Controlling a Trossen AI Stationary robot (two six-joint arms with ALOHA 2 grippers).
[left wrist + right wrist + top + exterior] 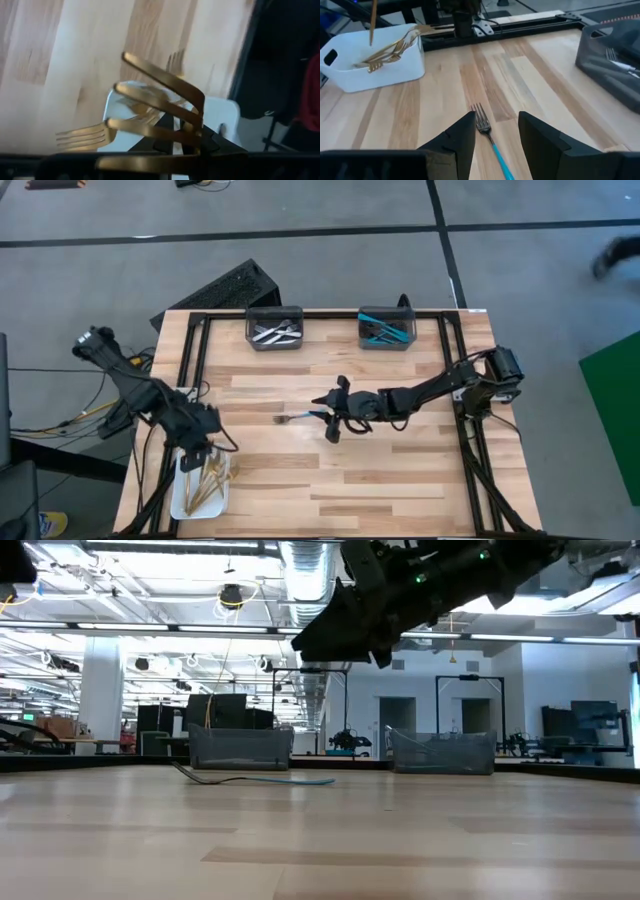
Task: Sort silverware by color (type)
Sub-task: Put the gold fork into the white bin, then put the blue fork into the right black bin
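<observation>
At the left side of the tabletop [400,480], the left hand [196,452] hangs over the white tray [178,502] that stands near the front left corner. The tray holds a bundle of gold forks [212,480], and some of them lean out over its rim. From above, the arm covers the fingers of this hand. In the left wrist view a gold fork [165,82] stands very close to the camera, between the dark fingers, so the hand seems to be closed on it, but the contact itself is blurred and partly cut off by the picture's edge. More gold forks lie in the tray below it.

In the middle of the tabletop lies one fork with a turquoise handle [298,418]. It lies flat on the wood, with the prongs toward the left. The right hand [335,412] is just over the handle end. In the right wrist view its two fingers stand apart, one on each side of the fork [490,137], and they do not touch it. In the low view the hand [345,625] is clearly above the fork [255,779].

At the far edge stand two dark grey bins. The left bin [274,328] holds silver pieces, the right bin [386,328] holds turquoise pieces. How many pieces lie in each, I cannot count.
</observation>
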